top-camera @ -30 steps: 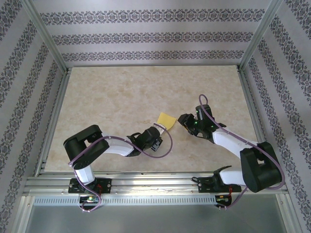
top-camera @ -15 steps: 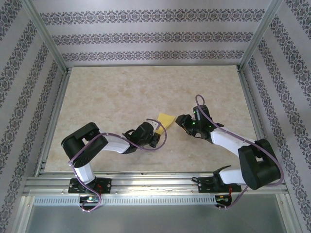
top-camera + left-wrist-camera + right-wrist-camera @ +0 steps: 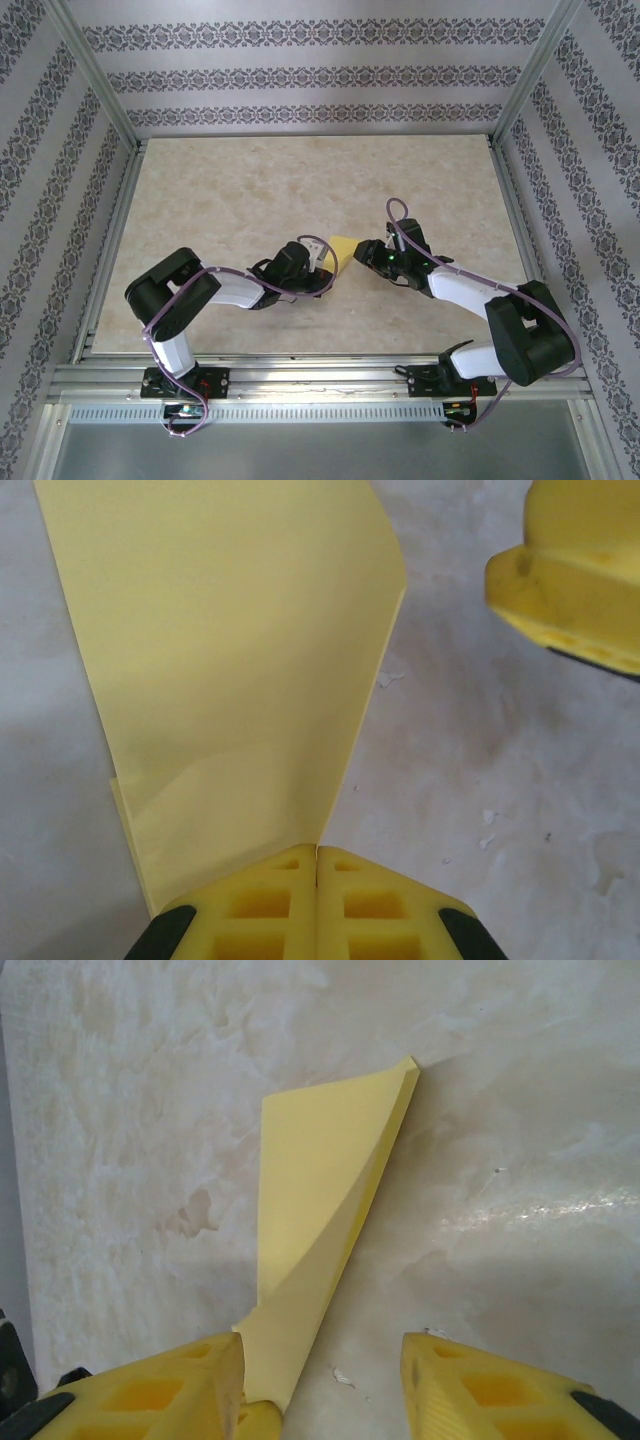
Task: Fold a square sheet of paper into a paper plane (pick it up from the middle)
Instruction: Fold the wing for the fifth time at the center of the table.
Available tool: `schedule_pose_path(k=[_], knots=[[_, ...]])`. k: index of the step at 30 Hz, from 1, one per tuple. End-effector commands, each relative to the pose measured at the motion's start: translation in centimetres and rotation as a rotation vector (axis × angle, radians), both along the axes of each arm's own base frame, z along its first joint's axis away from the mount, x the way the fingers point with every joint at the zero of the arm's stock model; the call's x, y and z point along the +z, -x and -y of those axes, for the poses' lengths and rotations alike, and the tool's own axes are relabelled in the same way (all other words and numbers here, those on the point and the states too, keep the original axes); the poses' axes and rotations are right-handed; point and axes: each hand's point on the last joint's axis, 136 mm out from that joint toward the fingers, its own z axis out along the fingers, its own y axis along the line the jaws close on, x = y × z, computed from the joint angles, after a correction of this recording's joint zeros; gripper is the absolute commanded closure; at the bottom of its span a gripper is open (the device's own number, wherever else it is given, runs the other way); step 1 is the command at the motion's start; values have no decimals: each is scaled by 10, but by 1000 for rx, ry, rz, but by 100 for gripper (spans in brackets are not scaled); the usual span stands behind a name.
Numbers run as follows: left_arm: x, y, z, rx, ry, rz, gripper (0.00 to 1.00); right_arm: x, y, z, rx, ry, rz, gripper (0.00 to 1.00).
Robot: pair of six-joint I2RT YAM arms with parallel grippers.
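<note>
— Whereabouts of the folded yellow matte paper wedge [image 3: 343, 246]?
— Near the middle of the beige marbled tabletop [image 3: 250, 190], a touch toward 3 o'clock. Creased lengthwise, flaps parted rather than pressed flat.
— And held how?
— Pinched at its narrow end by the left gripper [image 3: 317, 865], reaching in from the wedge's 8 o'clock. Jaws pressed together on the paper, no gap between the pads.
— The other side?
— Right gripper [image 3: 325, 1360] at the wedge's 3 o'clock, jaws apart. Near tip of the paper just inside the 9 o'clock finger on the wrist camera; touching or not, hard to tell.
— Risks from here?
— Closing on one layer only, probably, and so peeling a flap open instead of sharpening the crease. Also tearing: thin paper, two grips close together, any pull in opposite directions.
— Anything else?
— Slipping. Little paper between the left pads, so a sideways nudge from the right finger likely enough to twist the wedge out. Worth closing square across the crease, and gently.
</note>
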Motion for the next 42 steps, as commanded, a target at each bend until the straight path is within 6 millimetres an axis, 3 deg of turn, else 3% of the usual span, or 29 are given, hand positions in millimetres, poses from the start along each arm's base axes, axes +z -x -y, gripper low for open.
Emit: schedule_pose_path(k=[1, 7, 13, 21, 42], knots=[[13, -10, 8, 19, 107, -29, 97, 7, -1, 0, 27, 4, 61, 56], [8, -13, 9, 31, 139, -73, 98, 13, -1, -16, 93, -63, 65, 64], [3, -14, 13, 19, 144, -97, 100, 3, -1, -29, 137, -97, 16, 76], [14, -18, 21, 48, 252, -117, 100, -4, -5, -23, 102, -126, -7, 80], [10, -23, 24, 117, 388, -192, 100, -9, -13, -11, 49, -187, -25, 84]])
